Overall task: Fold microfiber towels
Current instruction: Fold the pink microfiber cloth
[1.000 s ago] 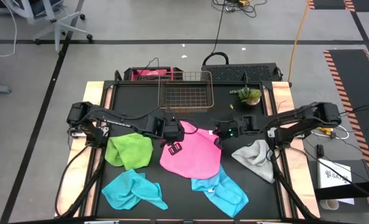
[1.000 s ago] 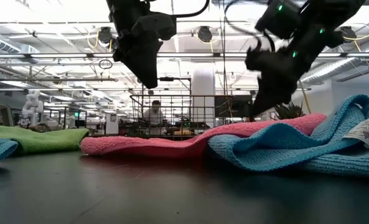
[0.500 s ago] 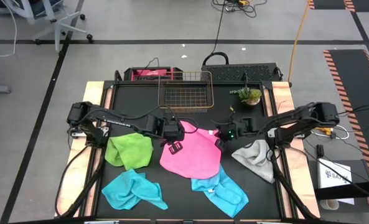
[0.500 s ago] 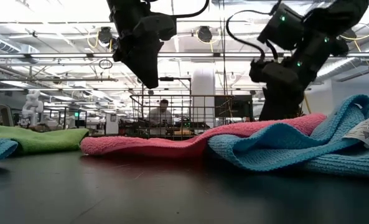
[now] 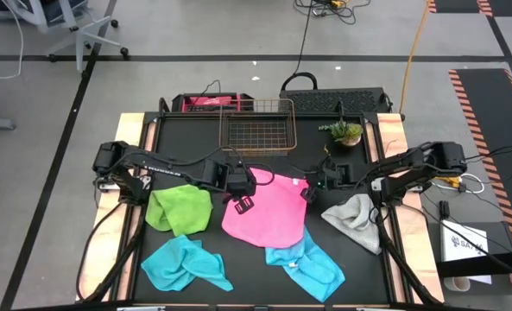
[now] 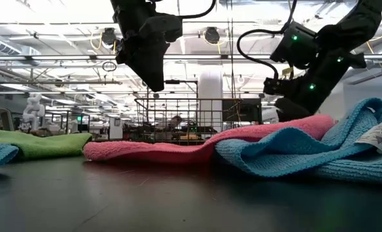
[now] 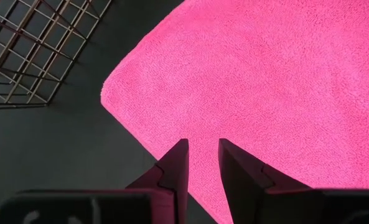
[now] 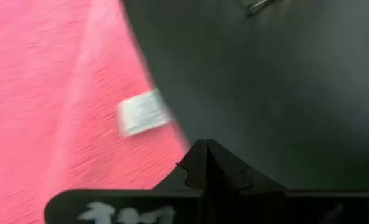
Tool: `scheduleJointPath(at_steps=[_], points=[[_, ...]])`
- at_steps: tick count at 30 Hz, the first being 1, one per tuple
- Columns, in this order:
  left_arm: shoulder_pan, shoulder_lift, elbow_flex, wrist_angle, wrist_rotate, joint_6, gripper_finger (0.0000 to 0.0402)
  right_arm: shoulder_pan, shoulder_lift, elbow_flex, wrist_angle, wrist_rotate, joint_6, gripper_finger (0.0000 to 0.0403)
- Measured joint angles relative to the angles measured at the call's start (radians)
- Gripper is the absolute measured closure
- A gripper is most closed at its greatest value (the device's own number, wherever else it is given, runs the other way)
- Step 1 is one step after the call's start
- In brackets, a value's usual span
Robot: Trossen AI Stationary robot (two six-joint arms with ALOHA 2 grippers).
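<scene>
Folding has not visibly begun: all five microfiber towels lie loose on the dark bench (image 5: 195, 138), none squared into a neat stack. The pink towel (image 5: 268, 212) is spread flattest, in the middle of the bench, and looks like the one being prepared. The lime green towel (image 5: 180, 208) lies crumpled just to its left. One turquoise towel (image 5: 182, 263) is bunched at the front left; the other turquoise towel (image 5: 312, 266) lies at the front, touching the pink one's front edge. The light grey towel (image 5: 355, 216) sits heaped on the right. The copper wire basket (image 5: 257, 128) stands at the back and appears to hold nothing.

The left claw (image 7: 201, 163) hangs over the pink towel's back left corner, fingers slightly parted and grasping nothing. The right claw (image 8: 206, 163) is clenched with nothing between its fingers, low by the pink towel's back right corner, where a small white tag (image 8: 144, 112) is sewn; any print on it is too blurred to read. The front turquoise towel also carries a white label (image 6: 379, 136) with dark print, unreadable here.

Judging from this, every towel remains to be folded.
</scene>
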Motion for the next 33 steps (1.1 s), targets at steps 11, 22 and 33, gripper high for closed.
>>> scheduleJointPath(at_steps=[11,22,33], points=[[0.0,0.0,0.0,0.0,0.0,0.012,0.0311,-0.048,-0.082,0.0,0.073,-0.167,0.042,0.0403],[0.005,0.076,0.0,0.038,-0.036,0.09,0.0312,0.133,-0.18,0.0,0.097,-0.147,0.182,0.0403],[0.034,0.256,-0.001,0.094,-0.022,0.153,0.0375,0.154,-0.18,0.0,0.097,-0.109,0.225,0.0403]])
